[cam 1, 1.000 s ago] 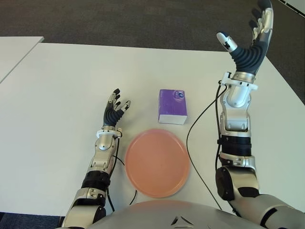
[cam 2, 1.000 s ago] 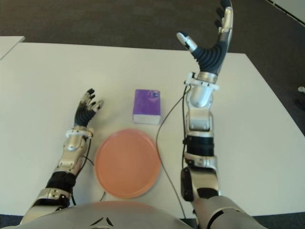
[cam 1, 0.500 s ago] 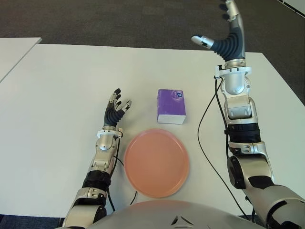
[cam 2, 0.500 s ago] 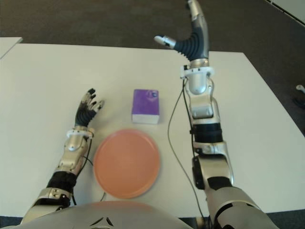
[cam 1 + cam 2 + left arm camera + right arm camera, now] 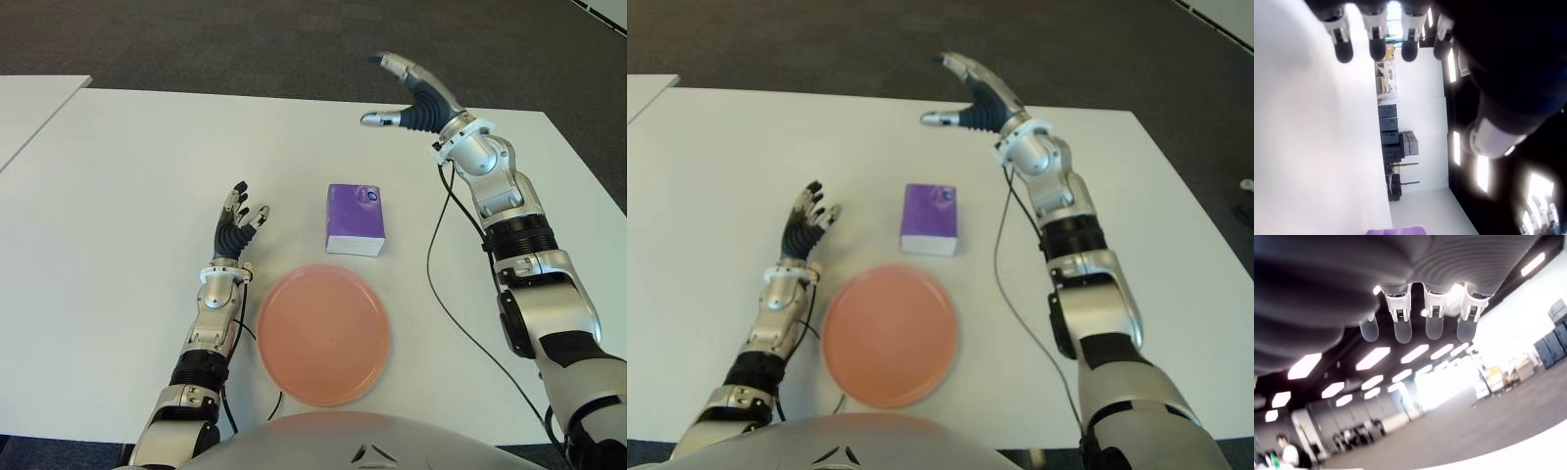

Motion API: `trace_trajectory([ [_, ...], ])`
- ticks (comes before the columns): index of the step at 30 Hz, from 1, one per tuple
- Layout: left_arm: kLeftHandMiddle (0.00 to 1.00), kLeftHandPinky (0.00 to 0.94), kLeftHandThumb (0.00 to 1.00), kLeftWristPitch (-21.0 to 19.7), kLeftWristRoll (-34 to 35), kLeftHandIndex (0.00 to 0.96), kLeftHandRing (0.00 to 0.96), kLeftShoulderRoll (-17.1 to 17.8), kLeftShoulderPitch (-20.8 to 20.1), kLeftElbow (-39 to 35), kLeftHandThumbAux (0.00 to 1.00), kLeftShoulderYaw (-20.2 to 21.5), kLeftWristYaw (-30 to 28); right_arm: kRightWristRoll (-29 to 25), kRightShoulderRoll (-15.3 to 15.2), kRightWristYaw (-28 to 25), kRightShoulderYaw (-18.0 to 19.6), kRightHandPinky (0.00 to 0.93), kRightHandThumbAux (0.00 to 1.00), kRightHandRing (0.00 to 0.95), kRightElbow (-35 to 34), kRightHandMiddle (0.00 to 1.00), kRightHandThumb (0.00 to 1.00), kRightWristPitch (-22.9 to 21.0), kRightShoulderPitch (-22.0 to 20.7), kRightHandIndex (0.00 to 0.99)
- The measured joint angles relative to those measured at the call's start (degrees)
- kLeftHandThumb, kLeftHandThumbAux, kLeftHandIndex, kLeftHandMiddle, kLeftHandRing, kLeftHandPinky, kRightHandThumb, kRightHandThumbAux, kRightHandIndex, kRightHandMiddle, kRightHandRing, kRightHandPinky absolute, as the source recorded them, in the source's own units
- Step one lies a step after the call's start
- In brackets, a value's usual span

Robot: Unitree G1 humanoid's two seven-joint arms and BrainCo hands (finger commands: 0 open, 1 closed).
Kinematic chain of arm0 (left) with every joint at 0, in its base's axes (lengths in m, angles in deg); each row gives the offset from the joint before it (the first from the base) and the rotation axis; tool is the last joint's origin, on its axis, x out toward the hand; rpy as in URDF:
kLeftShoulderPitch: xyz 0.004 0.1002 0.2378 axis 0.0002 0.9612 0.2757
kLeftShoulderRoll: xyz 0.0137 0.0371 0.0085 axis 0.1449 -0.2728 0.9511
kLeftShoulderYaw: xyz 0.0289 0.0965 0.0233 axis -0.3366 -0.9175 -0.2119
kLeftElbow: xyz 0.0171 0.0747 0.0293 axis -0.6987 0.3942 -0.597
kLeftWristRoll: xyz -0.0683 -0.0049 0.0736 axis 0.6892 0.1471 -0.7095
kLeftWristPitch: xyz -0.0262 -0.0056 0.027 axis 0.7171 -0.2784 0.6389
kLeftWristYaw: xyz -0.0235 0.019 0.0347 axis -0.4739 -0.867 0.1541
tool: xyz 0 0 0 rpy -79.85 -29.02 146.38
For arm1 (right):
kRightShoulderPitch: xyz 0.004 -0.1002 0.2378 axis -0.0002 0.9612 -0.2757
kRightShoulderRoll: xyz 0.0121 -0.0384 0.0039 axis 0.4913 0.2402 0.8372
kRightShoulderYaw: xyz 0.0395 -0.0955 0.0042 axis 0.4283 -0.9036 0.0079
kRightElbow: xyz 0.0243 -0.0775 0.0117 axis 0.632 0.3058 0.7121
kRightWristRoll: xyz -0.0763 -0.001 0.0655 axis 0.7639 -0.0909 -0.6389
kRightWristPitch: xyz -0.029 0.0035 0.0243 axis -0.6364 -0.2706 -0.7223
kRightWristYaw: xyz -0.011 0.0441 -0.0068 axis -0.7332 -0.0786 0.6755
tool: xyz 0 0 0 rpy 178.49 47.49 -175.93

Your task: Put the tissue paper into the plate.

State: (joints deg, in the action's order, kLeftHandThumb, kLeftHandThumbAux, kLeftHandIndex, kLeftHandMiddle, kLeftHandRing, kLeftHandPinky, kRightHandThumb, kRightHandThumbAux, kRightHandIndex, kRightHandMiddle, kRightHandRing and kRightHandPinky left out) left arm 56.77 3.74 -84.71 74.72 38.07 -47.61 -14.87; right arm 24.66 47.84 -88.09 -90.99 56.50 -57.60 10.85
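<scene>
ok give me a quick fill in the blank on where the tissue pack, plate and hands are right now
1. The purple tissue pack lies on the white table just beyond the ____ plate.
2. The right hand is raised beyond the pack, fingers spread, holding ____.
3. The left hand shows to the ____ of the plate, open.
4. The plate has ____ in it.

Missing words: pink; nothing; left; nothing

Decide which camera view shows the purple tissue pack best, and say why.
The left eye view: the tissue pack sits whole beyond the plate. The right eye view shows it equally whole; the left wrist view catches only a purple sliver; the right wrist view misses it.
</scene>
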Motion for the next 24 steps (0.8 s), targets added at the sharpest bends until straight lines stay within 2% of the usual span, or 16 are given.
trace_trajectory([
  [10, 0.074, 0.057, 0.159, -0.07, 0.02, 0.078, 0.056, -0.11, 0.00, 0.05, 0.663, 0.00, 0.31, 4.62, -3.94, -3.01, -4.58, 0.000, 0.254, 0.000, 2.17, 0.000, 0.277, 4.08, -1.18, 0.000],
  [24, 0.075, 0.069, 0.187, -0.53, 0.05, 0.084, 0.059, -0.18, -0.01, 0.24, 0.640, 0.05, 0.39, 6.40, -4.72, -3.21, -6.33, 0.000, 0.268, 0.000, 1.98, 0.000, 0.261, 5.36, -1.75, 0.000],
])
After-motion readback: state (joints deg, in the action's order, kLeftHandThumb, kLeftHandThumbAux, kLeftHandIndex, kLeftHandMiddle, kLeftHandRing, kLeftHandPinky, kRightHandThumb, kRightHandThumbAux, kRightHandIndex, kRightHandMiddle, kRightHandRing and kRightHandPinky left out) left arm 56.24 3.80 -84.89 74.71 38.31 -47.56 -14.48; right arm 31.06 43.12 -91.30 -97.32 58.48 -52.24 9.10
